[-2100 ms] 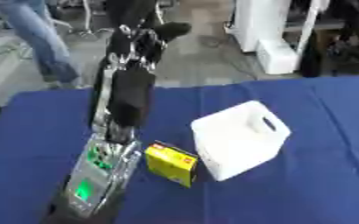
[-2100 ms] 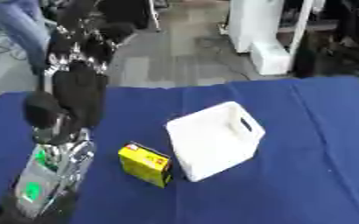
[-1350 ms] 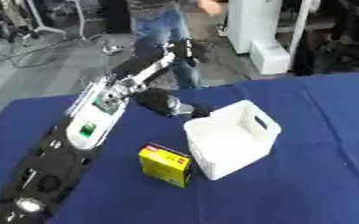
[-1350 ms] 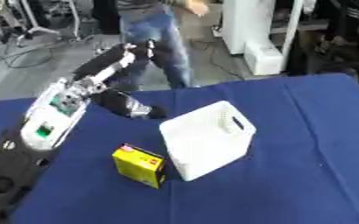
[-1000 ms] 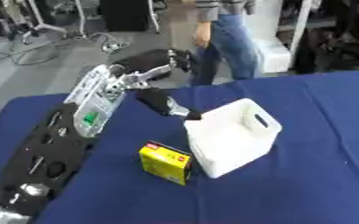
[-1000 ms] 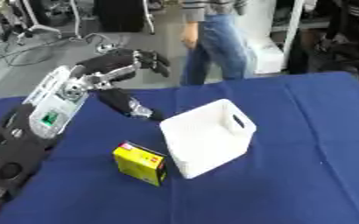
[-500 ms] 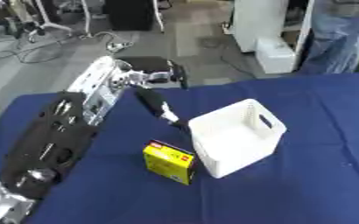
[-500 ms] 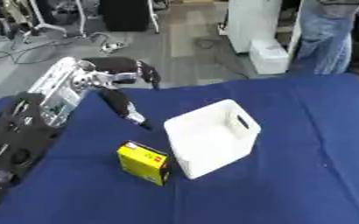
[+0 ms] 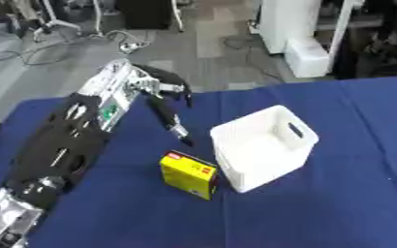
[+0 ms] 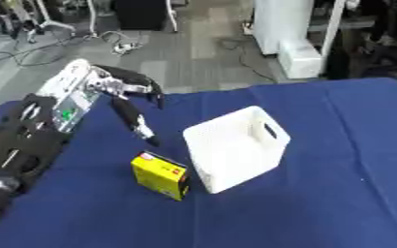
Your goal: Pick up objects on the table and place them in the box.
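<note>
The left hand [image 9: 164, 99] reaches in from the left side over the blue table [image 9: 320, 203], at the end of a long black and silver arm that runs up from the lower left corner. Its fingers are blurred: some curl back near the wrist by the table's far edge, while one long dark part [image 9: 170, 121] stretches down toward the yellow box, its tip hovering just short of that box. Whether the tip touches the cloth cannot be told. The hand has hold of nothing that can be made out, and how far its fingers are spread is unclear. The right hand shows in neither view.

Just below the hand's tip stands the yellow box [image 9: 189, 175], upright on the cloth, with a red strip on its top edge; its printing is too soft to read. Right of the hand, and touching or nearly touching the yellow box's right side, sits the white box [image 9: 261, 147], a perforated plastic bin with a slot handle in its right wall. It sits flat on the cloth, and its inside can be seen through its open top and is empty
</note>
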Controlling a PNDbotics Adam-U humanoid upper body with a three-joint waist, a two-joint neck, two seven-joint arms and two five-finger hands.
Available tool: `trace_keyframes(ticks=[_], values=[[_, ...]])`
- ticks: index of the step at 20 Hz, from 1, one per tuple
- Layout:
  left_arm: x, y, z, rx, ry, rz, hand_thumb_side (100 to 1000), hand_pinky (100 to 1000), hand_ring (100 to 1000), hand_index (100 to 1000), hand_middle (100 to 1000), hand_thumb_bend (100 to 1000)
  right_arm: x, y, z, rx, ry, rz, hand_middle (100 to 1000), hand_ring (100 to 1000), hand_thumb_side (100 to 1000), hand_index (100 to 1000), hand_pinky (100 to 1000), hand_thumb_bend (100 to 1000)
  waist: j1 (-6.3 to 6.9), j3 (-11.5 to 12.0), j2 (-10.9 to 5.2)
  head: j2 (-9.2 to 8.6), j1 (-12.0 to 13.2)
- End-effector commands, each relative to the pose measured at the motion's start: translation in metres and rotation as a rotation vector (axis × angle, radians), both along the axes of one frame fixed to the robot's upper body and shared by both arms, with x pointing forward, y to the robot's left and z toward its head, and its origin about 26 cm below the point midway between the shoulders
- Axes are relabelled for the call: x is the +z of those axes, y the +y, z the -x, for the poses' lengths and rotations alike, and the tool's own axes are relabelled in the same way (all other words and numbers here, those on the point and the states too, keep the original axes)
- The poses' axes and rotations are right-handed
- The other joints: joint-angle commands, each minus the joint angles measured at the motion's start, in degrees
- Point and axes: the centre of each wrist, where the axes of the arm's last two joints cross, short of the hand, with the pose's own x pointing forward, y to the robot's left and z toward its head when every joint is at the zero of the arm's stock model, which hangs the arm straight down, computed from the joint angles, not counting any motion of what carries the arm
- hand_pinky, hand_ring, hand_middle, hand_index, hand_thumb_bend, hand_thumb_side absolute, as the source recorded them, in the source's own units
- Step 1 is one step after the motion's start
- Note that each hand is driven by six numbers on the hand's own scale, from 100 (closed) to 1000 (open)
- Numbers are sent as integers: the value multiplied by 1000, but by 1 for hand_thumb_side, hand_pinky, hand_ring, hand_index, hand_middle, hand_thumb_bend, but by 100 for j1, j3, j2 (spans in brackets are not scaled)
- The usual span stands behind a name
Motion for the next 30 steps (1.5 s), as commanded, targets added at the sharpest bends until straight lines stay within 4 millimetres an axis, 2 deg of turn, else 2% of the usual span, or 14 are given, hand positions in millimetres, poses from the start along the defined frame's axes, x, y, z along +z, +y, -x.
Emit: trace_keyframes(ticks=[1,10,13,16,21,30], values=[[8,1,-3,20,1,-13,687,875,830,839,852,757,8,-1,1,4,-21,21,157,219,1000,320,100,100,-20,-5,-45,-46,25],[-18,-7,-4,60,111,39,648,782,843,895,903,762,8,0,0,7,-19,22,157,219,1000,319,100,100,-21,-25,-34,-147,8],[-24,-12,-3,53,144,61,645,817,849,899,896,777,7,1,0,8,-18,24,157,219,1000,319,100,100,-19,-30,-29,-159,5],[-29,-16,-2,41,167,67,622,885,875,902,904,858,8,1,0,9,-19,24,157,219,1000,319,100,100,-15,-41,-27,-146,7],[-34,-18,-3,36,179,51,562,937,903,902,914,980,8,1,0,9,-20,24,157,219,1000,319,100,100,-14,-42,-29,-118,5],[-37,-17,-5,35,190,37,547,960,916,898,920,1000,8,0,0,7,-22,26,156,219,1000,319,100,100,-13,-38,-31,-84,-11]])
